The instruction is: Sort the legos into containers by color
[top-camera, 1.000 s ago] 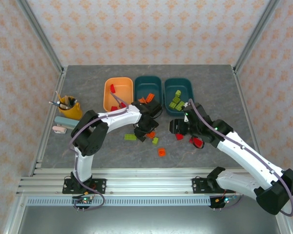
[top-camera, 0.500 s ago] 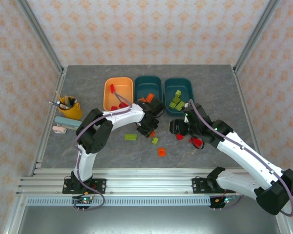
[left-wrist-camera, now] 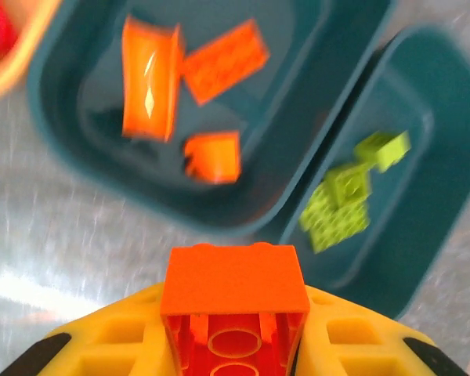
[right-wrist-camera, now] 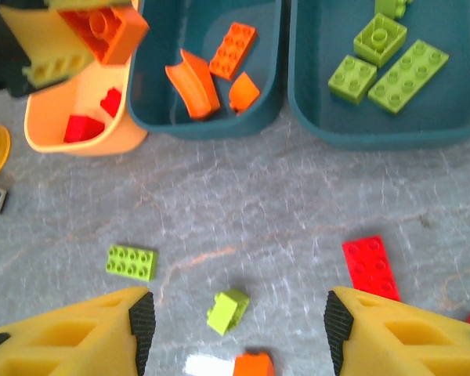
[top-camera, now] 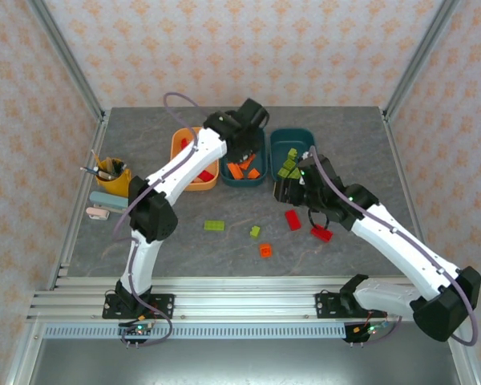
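Orange brick [left-wrist-camera: 233,278] sat clamped in my left pincer [left-wrist-camera: 233,313], its yellow fingers [left-wrist-camera: 352,329] tight on either side. It hung above the near rim of the middle teal tub [left-wrist-camera: 78,149], where three orange bricks [left-wrist-camera: 149,78] lay; the right teal tub [left-wrist-camera: 431,211] beside it held yellow-green bricks [left-wrist-camera: 337,207]. My right pincer [right-wrist-camera: 236,329] stood half wide and empty above the grey marbled counter [right-wrist-camera: 243,204], a red brick [right-wrist-camera: 370,266] just ahead of one finger and a small green brick [right-wrist-camera: 227,310] lying below the gap. Peach patterned wallpaper [top-camera: 248,48] and aluminium posts [top-camera: 68,56] enclosed the cell.
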You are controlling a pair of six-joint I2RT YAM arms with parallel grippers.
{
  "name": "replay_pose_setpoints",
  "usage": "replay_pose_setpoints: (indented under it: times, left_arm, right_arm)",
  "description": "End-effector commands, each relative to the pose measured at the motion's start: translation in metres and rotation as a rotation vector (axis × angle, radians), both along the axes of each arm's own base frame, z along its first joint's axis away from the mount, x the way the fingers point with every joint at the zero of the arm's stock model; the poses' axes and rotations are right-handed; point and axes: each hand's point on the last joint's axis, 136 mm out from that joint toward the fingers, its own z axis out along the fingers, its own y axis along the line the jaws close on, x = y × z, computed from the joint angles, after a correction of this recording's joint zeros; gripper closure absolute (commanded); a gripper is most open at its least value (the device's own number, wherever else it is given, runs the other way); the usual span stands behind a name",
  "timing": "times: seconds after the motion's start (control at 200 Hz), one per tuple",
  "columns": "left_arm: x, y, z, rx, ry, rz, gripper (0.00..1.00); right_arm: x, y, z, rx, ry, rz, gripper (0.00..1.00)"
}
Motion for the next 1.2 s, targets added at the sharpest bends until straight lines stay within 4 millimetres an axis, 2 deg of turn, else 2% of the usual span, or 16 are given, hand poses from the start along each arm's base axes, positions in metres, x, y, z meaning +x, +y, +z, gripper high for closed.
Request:
replay_pose_setpoints:
  times: [0.0, 0.12, 0.215, 0.385, 0.666, 0.921, 1.061, 1.191]
  left_arm:
    - [0.025, 0.034, -0.038, 0.194, 0.055, -0.049, 0.72]
    - [0.062, 0.039, -0.052, 0.195, 0.003, -0.053, 0.72]
    - [0.082, 0.041, -0.067, 0.203, -0.029, -0.062, 0.72]
    - [0.101, 0.037, -0.09, 0.227, -0.05, -0.111, 0.7]
    - [0.093, 0.042, -0.124, 0.265, 0.031, -0.113, 0.65]
    - [0.083, 0.047, -0.14, 0.287, 0.093, -0.117, 0.6]
    - [0.079, 0.046, -0.139, 0.284, 0.104, -0.119, 0.54]
    - [0.08, 0.045, -0.122, 0.268, 0.077, -0.112, 0.46]
  right_arm:
    - [0.025, 0.0, 0.02, 0.057, -0.047, -0.075, 0.39]
    - [0.046, 0.002, 0.014, 0.119, -0.005, -0.122, 0.39]
    - [0.06, 0.007, 0.015, 0.191, 0.009, -0.144, 0.39]
    - [0.074, 0.013, 0.016, 0.237, 0.029, -0.16, 0.38]
    - [0.075, 0.014, 0.008, 0.245, 0.051, -0.173, 0.38]
    - [0.074, 0.014, 0.011, 0.24, 0.051, -0.167, 0.38]
    - [0.072, 0.013, 0.012, 0.235, 0.051, -0.159, 0.38]
    - [0.068, 0.011, 0.011, 0.209, 0.052, -0.14, 0.37]
